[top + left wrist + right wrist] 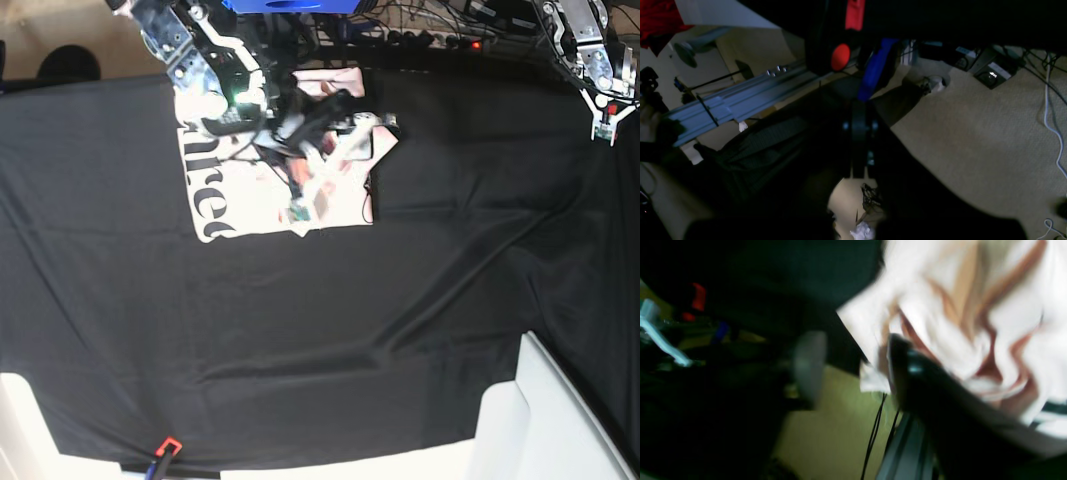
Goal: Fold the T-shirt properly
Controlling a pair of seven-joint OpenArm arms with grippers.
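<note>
The shirt (265, 180) lies bunched on the black cloth (300, 330) covering the bench, at the far edge of the cloth in the base view, toward that view's left. Black lettering shows on the shirt's left side; its right half is crumpled into folds.

The right tool (335, 110) sits over the crumpled part of the shirt. In the right wrist view the right tool (853, 366) stands with jaws apart: one finger (903, 366) is seen in front of the shirt's (973, 323) pink folds, the other finger (810, 366) is clear of the fabric. The view is blurred, so whether any cloth is pinched cannot be told.

The left tool (603, 125) is well apart from the shirt, off the cloth's far right corner. In the left wrist view the left tool (858, 170) is dark, jaws together, nothing between them, carpet (973, 133) beyond.
</note>
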